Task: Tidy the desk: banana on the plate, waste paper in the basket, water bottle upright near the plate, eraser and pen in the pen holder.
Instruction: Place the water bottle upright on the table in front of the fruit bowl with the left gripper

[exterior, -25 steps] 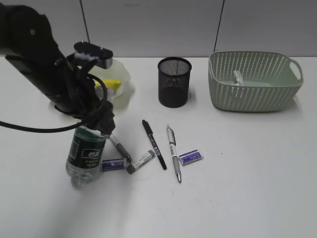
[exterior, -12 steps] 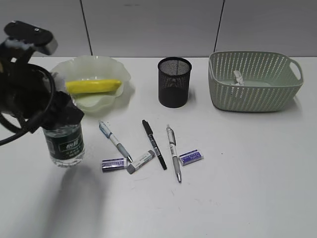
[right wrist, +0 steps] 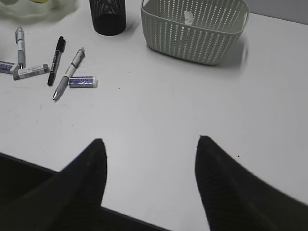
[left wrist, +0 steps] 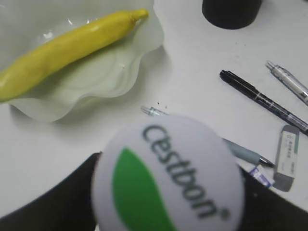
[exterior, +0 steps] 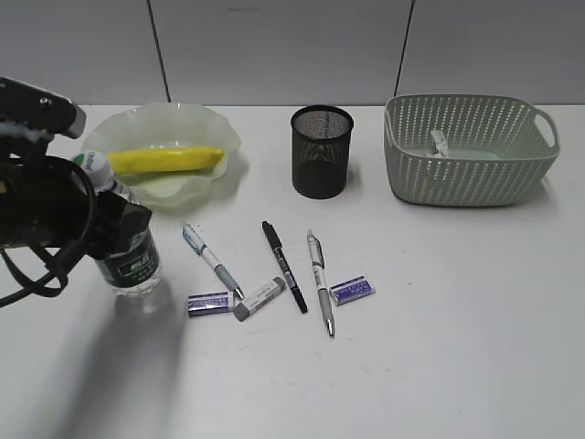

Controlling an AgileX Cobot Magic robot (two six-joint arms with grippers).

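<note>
Over the last second, shifted the water bottle (exterior: 133, 261) leftward, away from the pens and erasers, and lifted the arm clear of the plate (exterior: 212, 181). Now holds it near the plate's near-left edge, cap tipped slightly to the left, base at or just above the tabletop (exterior: 439, 347); cannot tell whether touching.

Left hand (exterior: 117, 225): clamped on the bottle at the shoulder, dark fingers on both sides of the cap in the left wrist view. Right hand (right wrist: 149, 159): fingers apart, holding nothing, over bare tabletop well away from the work.

Meaning for the task:
- Judged close to finishing the bottle step; remaining: square it upright, settle the base, release.
- Already in place: banana (exterior: 164, 159) on the plate, waste paper (exterior: 441, 142) in the basket (exterior: 471, 169).
- Still to collect for the pen holder (exterior: 322, 155): three pens (exterior: 284, 265) and three erasers (exterior: 352, 291), lying loose near of it.
</note>
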